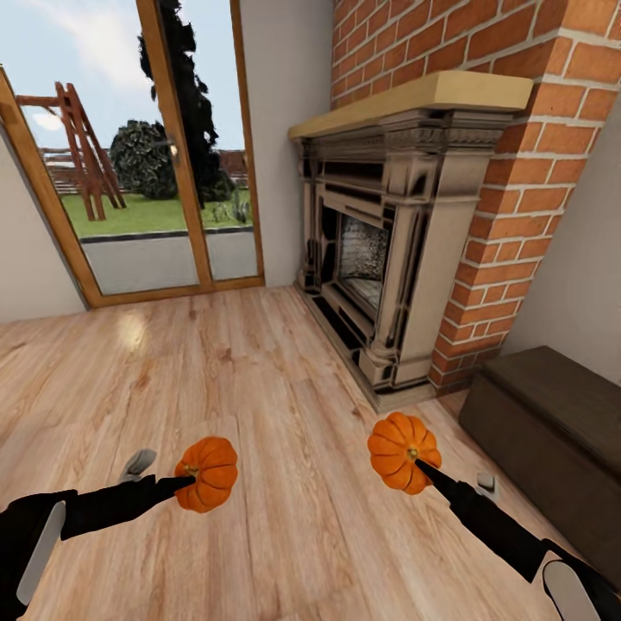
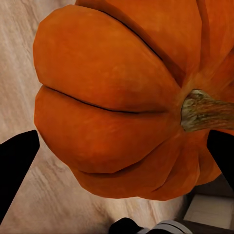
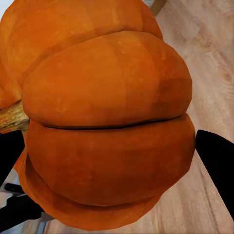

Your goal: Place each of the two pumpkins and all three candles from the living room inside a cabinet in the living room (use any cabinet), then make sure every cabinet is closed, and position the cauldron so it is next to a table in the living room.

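Observation:
I hold two orange ribbed pumpkins above the wooden floor. My left gripper (image 1: pixel 191 483) is shut on the left pumpkin (image 1: pixel 207 473), whose ribs and brown stem fill the left wrist view (image 2: pixel 122 97) between black fingers (image 2: pixel 14 165). My right gripper (image 1: pixel 418 467) is shut on the right pumpkin (image 1: pixel 402 451), seen close up in the right wrist view (image 3: pixel 107 126) between its fingers (image 3: pixel 217 161). The dark brown cabinet (image 1: pixel 552 440) stands low against the wall at the right, its front closed as far as it shows. Candles, cauldron and table are out of view.
A brick fireplace (image 1: pixel 405 250) with a pale mantel stands ahead to the right, just beside the cabinet's end. A glass patio door (image 1: pixel 147 172) in a wooden frame is ahead at the left. Bare wood floor (image 1: pixel 259 371) lies between.

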You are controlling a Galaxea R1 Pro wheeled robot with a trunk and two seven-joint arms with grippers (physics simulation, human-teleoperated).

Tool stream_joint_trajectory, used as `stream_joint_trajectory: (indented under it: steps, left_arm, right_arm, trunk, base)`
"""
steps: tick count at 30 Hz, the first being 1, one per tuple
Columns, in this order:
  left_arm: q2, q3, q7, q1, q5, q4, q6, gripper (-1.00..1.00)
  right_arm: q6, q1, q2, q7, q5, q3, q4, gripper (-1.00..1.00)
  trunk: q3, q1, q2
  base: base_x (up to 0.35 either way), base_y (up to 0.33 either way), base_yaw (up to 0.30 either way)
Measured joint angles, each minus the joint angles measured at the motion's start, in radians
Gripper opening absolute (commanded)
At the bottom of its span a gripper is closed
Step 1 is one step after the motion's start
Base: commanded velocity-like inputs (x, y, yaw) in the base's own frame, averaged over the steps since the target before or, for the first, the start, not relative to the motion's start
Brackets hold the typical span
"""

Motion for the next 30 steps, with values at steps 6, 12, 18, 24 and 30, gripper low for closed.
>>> stream_joint_trajectory:
  steps: [6, 12, 18, 24, 30]
  left_arm:
    - [-0.001, 0.000, 0.000, 0.000, 0.000, 0.000, 0.000, -1.00]
    - [-0.001, 0.000, 0.000, 0.000, 0.000, 0.000, 0.000, -1.00]
    - [-0.001, 0.000, 0.003, 0.000, -0.003, 0.000, -0.001, -1.00]
    - [-0.005, 0.000, 0.015, 0.000, -0.006, 0.000, -0.005, -1.00]
    - [-0.007, 0.000, 0.105, 0.000, -0.011, 0.000, -0.011, -1.00]
  right_arm:
    - [-0.002, 0.000, 0.000, 0.005, 0.002, -0.001, 0.000, -1.00]
    - [-0.004, 0.000, 0.002, 0.006, 0.002, -0.001, 0.000, -1.00]
    - [-0.005, 0.000, 0.004, 0.006, 0.004, 0.001, 0.000, -1.00]
    - [-0.010, 0.000, 0.007, -0.009, 0.008, 0.008, -0.002, -1.00]
    - [-0.011, 0.000, 0.007, -0.134, 0.011, 0.010, -0.074, -1.00]
  trunk:
    - [0.019, -0.023, 0.042]
    - [0.038, -0.046, 0.084]
    - [0.056, -0.069, 0.126]
    - [0.075, -0.092, 0.168]
    - [0.094, -0.115, 0.210]
  base:
    - [0.000, 0.000, -0.006]
    - [0.000, 0.000, 0.000]
    - [0.000, 0.000, 0.000]
    - [0.000, 0.000, 0.000]
    - [0.000, 0.000, 0.000]
